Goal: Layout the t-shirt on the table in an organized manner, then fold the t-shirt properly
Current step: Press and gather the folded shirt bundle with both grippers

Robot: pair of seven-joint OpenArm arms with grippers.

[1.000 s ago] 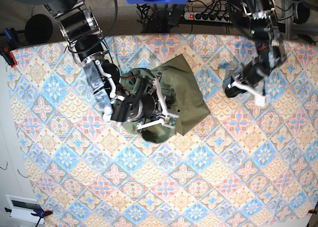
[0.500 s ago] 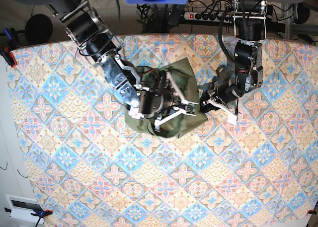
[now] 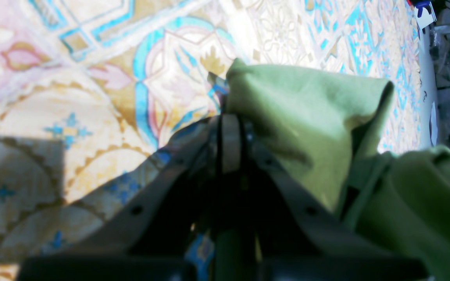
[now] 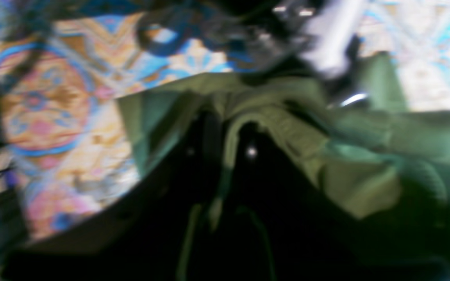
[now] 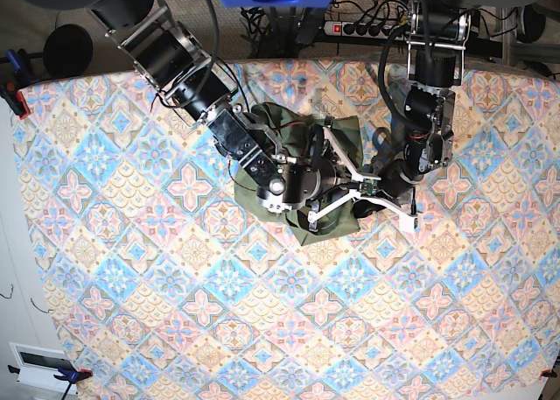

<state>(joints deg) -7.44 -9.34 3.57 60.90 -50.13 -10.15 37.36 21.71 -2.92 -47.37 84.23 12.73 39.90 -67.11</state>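
Observation:
The olive-green t-shirt point(image 5: 293, 168) lies crumpled in a heap at the middle back of the table point(image 5: 175, 312). My right gripper point(image 5: 354, 190) reaches across the heap, and its fingers are opening at the shirt's right edge. In the blurred right wrist view, folds of the t-shirt point(image 4: 326, 156) drape over the fingers. My left gripper point(image 5: 372, 194) comes in from the right and touches the same edge. In the left wrist view its fingers point(image 3: 231, 136) are pressed together on a raised flap of the t-shirt point(image 3: 307, 113).
The two grippers are very close together at the shirt's right edge. The patterned table cloth point(image 3: 72, 117) surrounds the heap. A power strip point(image 5: 367, 28) and cables lie beyond the table's back edge. A red clamp point(image 5: 13, 94) sits at the left edge.
My right gripper slid right across the shirt and began to open at its right edge. My left arm came in from the right and came down already closed on the same edge. The shirt bunched up.

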